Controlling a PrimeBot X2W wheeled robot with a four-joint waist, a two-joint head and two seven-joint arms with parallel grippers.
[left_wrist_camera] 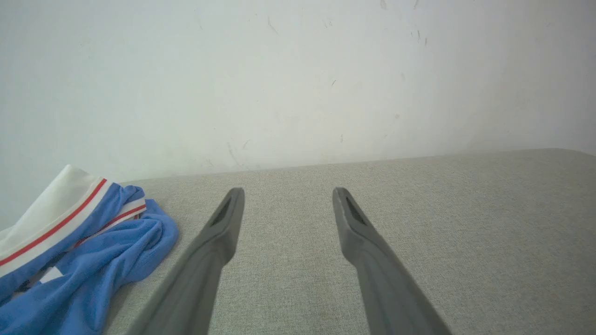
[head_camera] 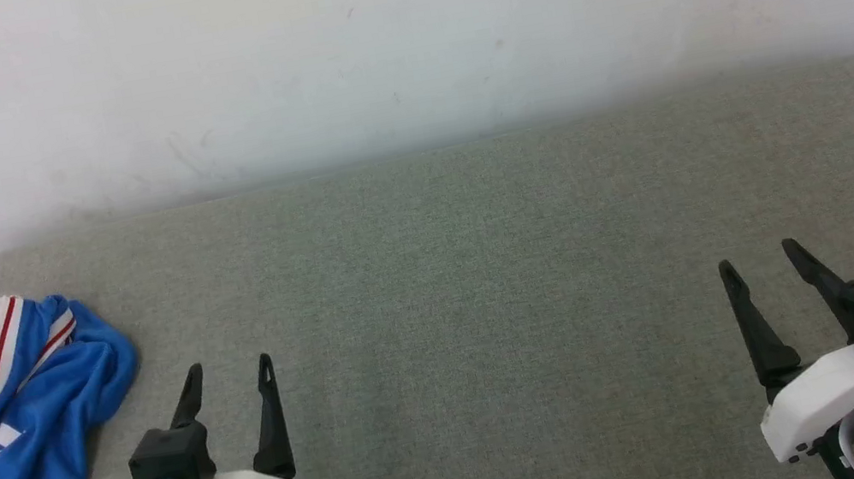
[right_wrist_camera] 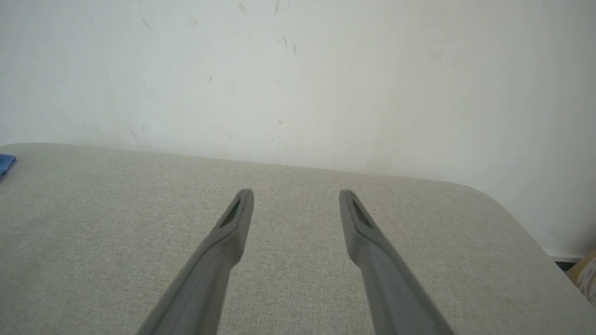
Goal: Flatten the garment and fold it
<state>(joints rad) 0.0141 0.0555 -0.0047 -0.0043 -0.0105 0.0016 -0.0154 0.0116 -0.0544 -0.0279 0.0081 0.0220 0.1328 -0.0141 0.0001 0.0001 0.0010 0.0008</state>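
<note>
The garment (head_camera: 14, 413) lies crumpled in a heap at the far left of the grey fabric surface (head_camera: 469, 284), royal blue with a white sleeve and red-and-white striped trim on top. My left gripper (head_camera: 230, 368) stands open just to its right, apart from it, nothing between the fingers. In the left wrist view the garment (left_wrist_camera: 79, 251) sits left of the left gripper (left_wrist_camera: 288, 191). My right gripper (head_camera: 755, 258) is open at the lower right, far from the cloth. In the right wrist view the right gripper (right_wrist_camera: 296, 193) points over bare fabric, a blue corner of the garment (right_wrist_camera: 5, 163) at the left edge.
A scuffed white wall (head_camera: 393, 37) rises directly behind the surface. The surface has rounded back corners, and its right edge (right_wrist_camera: 526, 228) drops off toward the floor.
</note>
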